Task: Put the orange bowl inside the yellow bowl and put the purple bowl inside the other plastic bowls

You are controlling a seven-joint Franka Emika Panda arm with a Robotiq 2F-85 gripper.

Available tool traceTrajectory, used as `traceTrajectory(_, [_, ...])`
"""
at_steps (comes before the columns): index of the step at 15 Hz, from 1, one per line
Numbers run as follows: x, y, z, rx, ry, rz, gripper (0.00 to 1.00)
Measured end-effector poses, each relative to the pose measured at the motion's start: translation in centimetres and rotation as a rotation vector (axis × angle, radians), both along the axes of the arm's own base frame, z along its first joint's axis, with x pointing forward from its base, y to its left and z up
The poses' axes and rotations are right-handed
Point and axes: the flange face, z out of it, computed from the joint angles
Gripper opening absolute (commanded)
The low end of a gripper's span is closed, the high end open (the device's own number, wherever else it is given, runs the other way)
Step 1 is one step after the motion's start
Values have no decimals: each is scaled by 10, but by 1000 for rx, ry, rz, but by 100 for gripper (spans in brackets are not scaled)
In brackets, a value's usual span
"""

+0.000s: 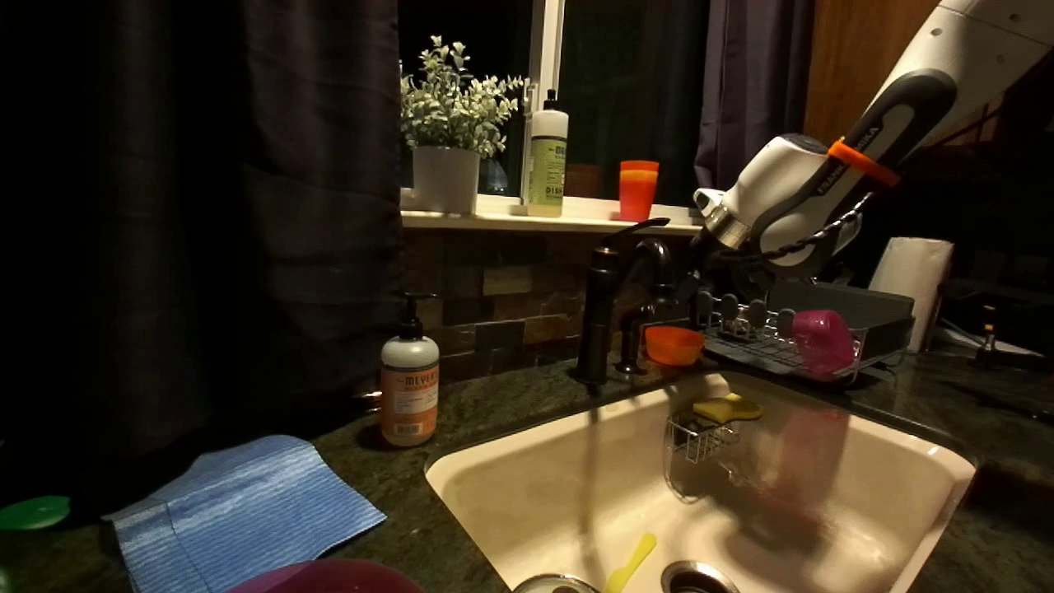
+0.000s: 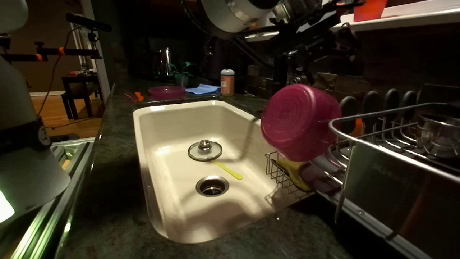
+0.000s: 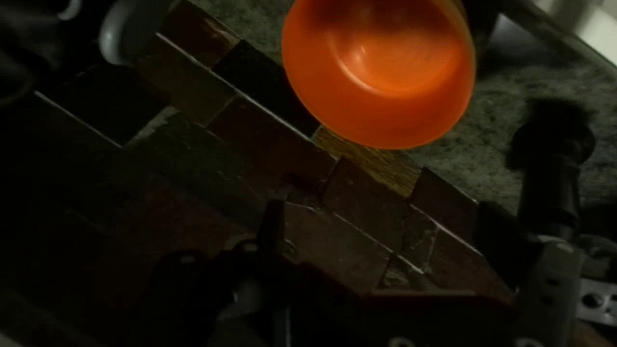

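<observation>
Nearest the wrist camera is the claw (image 3: 381, 212): its fingers stand wide apart, with only the tiled backsplash (image 3: 270, 140) seen between them. Beyond the fingertips, not touching them, shows the orange bowl (image 3: 378, 72), its mouth turned toward the camera.

Going left to right in an exterior view, the dark faucet (image 1: 603, 317) comes first. Just beside it sits the orange bowl, upright on the table (image 1: 478, 403), between the faucet and the dish rack (image 1: 741, 350). Taking this bowl looks to be the step in hand. To do it well, bring the claw over the rim before going down, one finger inside the wall and one outside, and come down straight, since the faucet and the dish rack leave little room to swing. A light squeeze should do; the plastic may flex, and a bump on the rim could tip the bowl. Lift clear before any sideways travel.

Lower and a little to the right, inside the sink (image 1: 873, 494), a wire caddy (image 1: 700, 443) carries something yellow that looks like a sponge (image 1: 729, 408). No yellow bowl can be made out in any view, so its place needs finding before the carry.

Farther right, the purple bowl (image 1: 826, 342) leans, tilted, at the sink-side end of the dish rack. It might be knocked loose, so keep the claw's path clear of it; its turn comes last.
</observation>
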Motion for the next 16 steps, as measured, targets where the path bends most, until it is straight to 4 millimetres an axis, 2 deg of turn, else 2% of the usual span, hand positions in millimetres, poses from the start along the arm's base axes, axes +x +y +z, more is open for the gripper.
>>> traceTrajectory(5, [-18, -44, 51, 4, 46, -251, 100])
traceTrajectory(7, [-28, -52, 66, -18, 81, -365, 100])
traceTrajectory(10, [-43, -46, 78, -56, 128, -544, 100])
traceTrajectory(14, [-57, -15, 71, -55, 179, -730, 100])
traceTrajectory(16, [-60, -9, 65, -29, 181, -791, 100])
